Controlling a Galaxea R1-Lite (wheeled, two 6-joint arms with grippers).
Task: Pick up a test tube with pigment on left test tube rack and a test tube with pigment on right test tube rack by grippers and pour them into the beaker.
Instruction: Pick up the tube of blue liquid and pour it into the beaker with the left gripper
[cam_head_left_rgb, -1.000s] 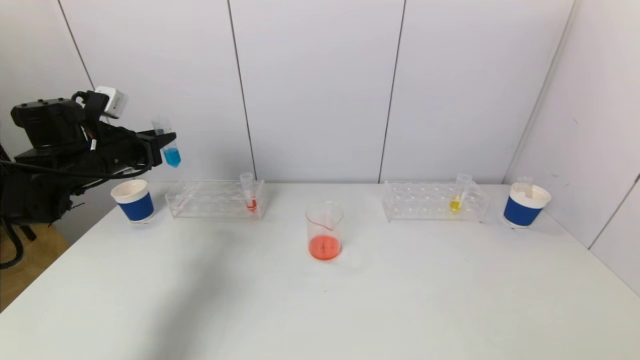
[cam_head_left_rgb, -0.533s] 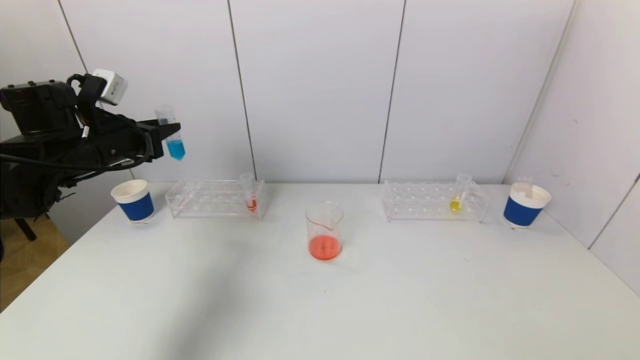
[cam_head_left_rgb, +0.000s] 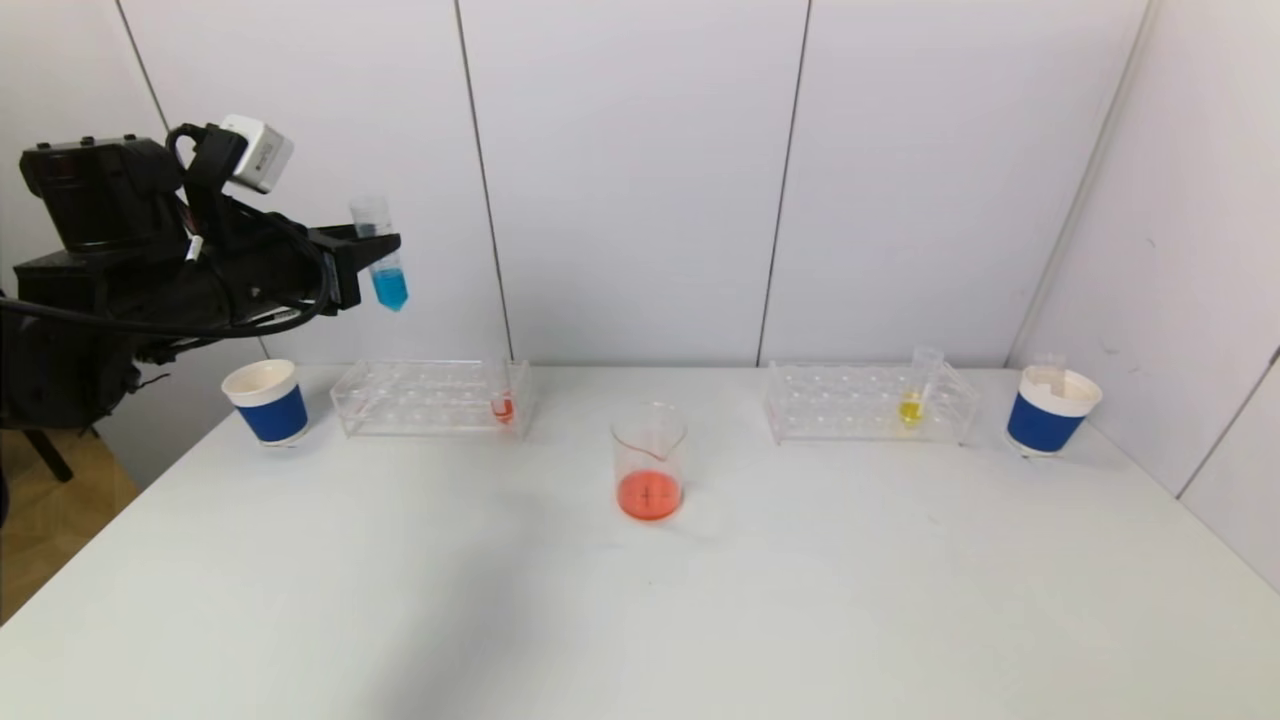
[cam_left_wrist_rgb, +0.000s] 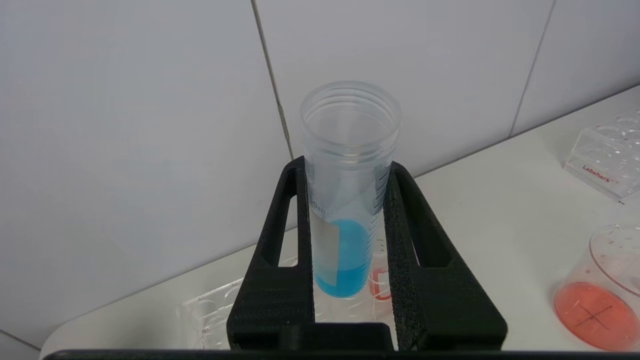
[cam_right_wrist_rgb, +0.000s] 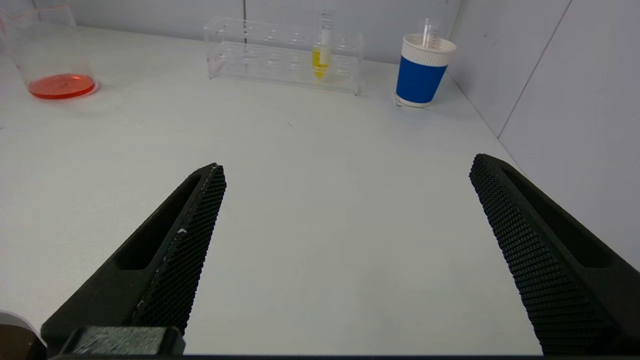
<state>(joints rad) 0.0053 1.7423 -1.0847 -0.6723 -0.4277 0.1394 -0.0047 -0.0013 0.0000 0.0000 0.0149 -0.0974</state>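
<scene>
My left gripper (cam_head_left_rgb: 375, 252) is shut on a clear test tube with blue pigment (cam_head_left_rgb: 385, 262), held upright high above the left rack (cam_head_left_rgb: 430, 398); the left wrist view shows the tube (cam_left_wrist_rgb: 345, 210) clamped between both fingers. A tube with red pigment (cam_head_left_rgb: 502, 403) stands in the left rack. The glass beaker (cam_head_left_rgb: 649, 462) with red-orange liquid stands at the table's middle. A tube with yellow pigment (cam_head_left_rgb: 912, 400) stands in the right rack (cam_head_left_rgb: 865, 402). My right gripper (cam_right_wrist_rgb: 347, 170) is open and empty above the near table, out of the head view.
A blue-and-white paper cup (cam_head_left_rgb: 266, 400) stands left of the left rack. Another cup (cam_head_left_rgb: 1052, 410) holding an empty tube stands right of the right rack. White wall panels close the back and the right side.
My left gripper has risen and moved right with the blue tube, from above the rack's left end towards its middle. Nothing else has moved.
</scene>
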